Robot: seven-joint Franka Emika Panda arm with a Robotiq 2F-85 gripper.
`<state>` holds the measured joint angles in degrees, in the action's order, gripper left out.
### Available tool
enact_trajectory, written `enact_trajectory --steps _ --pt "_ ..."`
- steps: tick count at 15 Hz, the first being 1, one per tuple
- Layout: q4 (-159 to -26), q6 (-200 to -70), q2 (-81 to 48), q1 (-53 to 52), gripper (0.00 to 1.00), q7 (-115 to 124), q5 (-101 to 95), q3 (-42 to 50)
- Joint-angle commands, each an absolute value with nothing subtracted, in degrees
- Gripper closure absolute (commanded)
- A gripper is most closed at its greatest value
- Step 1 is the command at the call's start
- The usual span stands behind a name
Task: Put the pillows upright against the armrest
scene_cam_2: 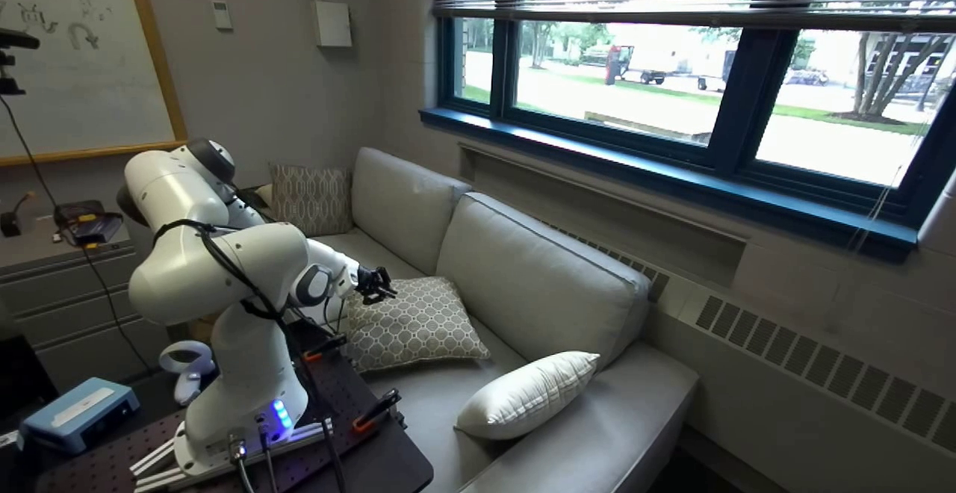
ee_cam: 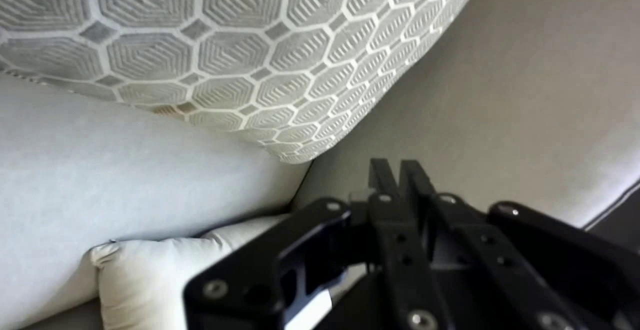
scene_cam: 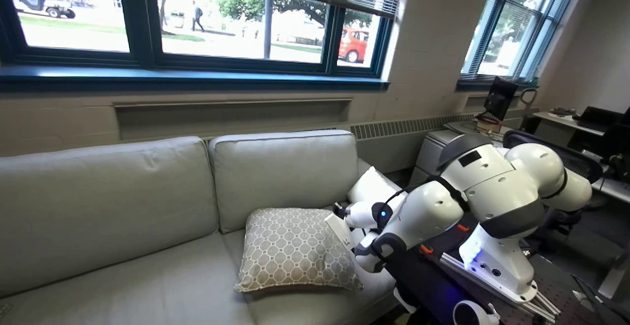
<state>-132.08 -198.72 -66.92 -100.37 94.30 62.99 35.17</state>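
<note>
Robotiq gripper (ee_cam: 396,166): jaws nearly together, holding nothing
Armrest (scene_cam_2: 614,427): cream-white throw pillow (scene_cam_2: 526,396) tilted against it
Couch seat (scene_cam: 123,285): tan lattice-patterned throw pillow (scene_cam: 298,251) lying there, apart from the cream-white one

The larger pillow (scene_cam_2: 418,325) lies on the couch seat (scene_cam: 157,280), the smaller pillow (scene_cam_2: 526,396) apparently against the armrest (scene_cam_2: 609,426).

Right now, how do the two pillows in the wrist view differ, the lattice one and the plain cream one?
The lattice pillow is tan with white outlines, while the cream pillow is plain.
The lattice pillow also looks larger than the cream pillow.
The lattice pillow lies broad side up, whereas the cream pillow is tilted beside the armrest; the pictures don't settle whether it touches.
Both are throw pillows on the couch.
</note>
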Motion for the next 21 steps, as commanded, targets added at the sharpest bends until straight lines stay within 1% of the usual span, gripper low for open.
enact_trajectory --steps 1,2,4,5,9,10,13,14,15,21 --pt "-135.74 -198.63 -65.25 -104.4 0.96 98.05 61.78 37.79" --pt "-135.87 -198.59 -65.34 -104.72 1.0 97.96 61.39 38.04" --pt "-135.72 -198.56 -64.37 -104.67 0.99 97.45 59.5 38.03" --pt "-135.23 -198.55 -62.39 -103.81 1.0 97.44 55.91 37.62" --pt "-133.89 -198.55 -56.11 -99.18 0.95 96.92 36.73 37.13" --pt "-133.35 -198.55 -54.68 -96.93 0.96 95.68 32.18 36.53" --pt "-131.42 -198.43 -51.17 -88.15 0.96 92.74 17.86 34.02" --pt "-129.83 -198.41 -49.88 -83.54 0.97 85.63 19.03 30.81" --pt "-129.3 -198.41 -49.66 -80.44 0.96 88.93 10.08 31.06" --pt "-123.37 -198.41 -46.46 -53.37 0.97 83.0 -19.13 17.27"
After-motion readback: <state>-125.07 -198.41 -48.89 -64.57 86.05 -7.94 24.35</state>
